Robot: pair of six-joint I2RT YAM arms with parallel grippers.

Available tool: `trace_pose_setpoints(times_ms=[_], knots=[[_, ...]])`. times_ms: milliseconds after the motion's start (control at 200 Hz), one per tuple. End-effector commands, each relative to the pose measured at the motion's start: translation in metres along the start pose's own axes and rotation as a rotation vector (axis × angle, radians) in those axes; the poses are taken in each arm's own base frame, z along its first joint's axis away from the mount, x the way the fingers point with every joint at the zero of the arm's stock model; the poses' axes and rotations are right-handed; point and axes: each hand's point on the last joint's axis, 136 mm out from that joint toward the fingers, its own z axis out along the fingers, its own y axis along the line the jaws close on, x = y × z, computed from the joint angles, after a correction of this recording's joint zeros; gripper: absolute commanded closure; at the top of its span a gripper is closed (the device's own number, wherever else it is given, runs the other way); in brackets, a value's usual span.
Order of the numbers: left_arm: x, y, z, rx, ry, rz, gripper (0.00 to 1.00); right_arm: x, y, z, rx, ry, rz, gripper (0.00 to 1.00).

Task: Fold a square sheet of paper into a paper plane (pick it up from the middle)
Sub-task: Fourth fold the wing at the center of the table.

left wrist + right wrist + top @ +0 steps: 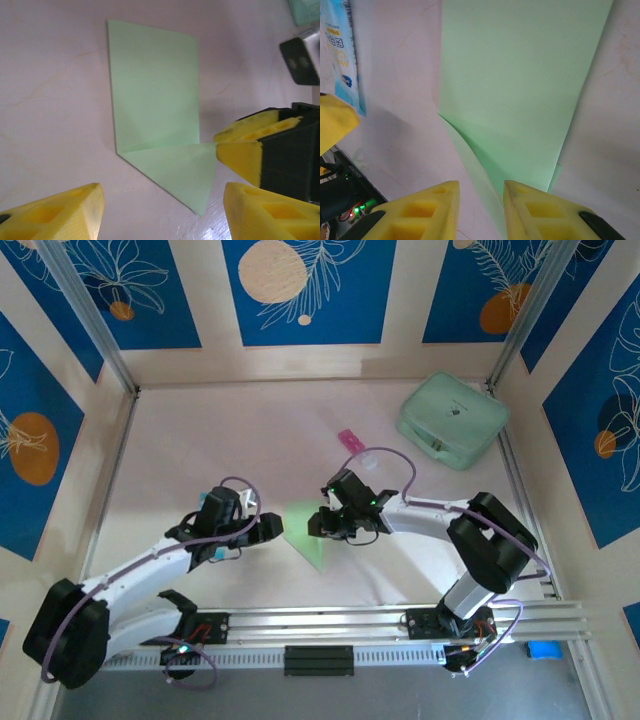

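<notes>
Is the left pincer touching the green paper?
Apart. The left wrist view shows bare table between the green paper and both fingers of the open left pincer.

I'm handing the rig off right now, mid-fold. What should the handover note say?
Left gripper: open, just short of the paper, holding nothing.
Right gripper: jaws slightly apart, straddling the paper's edge; no firm pinch visible.
Paper: on the table between the two grippers, creased, with a triangular flap.
Done: a first crease, it seems.
Left: the remaining folds; no plane shape yet.
</notes>
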Motion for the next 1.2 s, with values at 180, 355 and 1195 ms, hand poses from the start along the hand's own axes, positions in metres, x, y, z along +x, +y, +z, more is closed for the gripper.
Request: trace_pose_setpoints(times_ms=[180, 355, 1195], knots=[[-0.008, -0.016, 0.015, 0.122, 0.072, -0.032, 0.43, 0.006, 0.006, 0.009, -0.118, 0.063, -0.052, 0.74], [-0.009, -0.011, 0.021, 0.106, 0.097, -0.06, 0.46, 0.005, 0.004, 0.011, -0.146, 0.095, -0.058, 0.8], [-0.033, -0.021, 0.058, 0.164, 0.158, -0.136, 0.45, 0.005, 0.003, -0.021, -0.334, 0.051, -0.112, 0.89]])
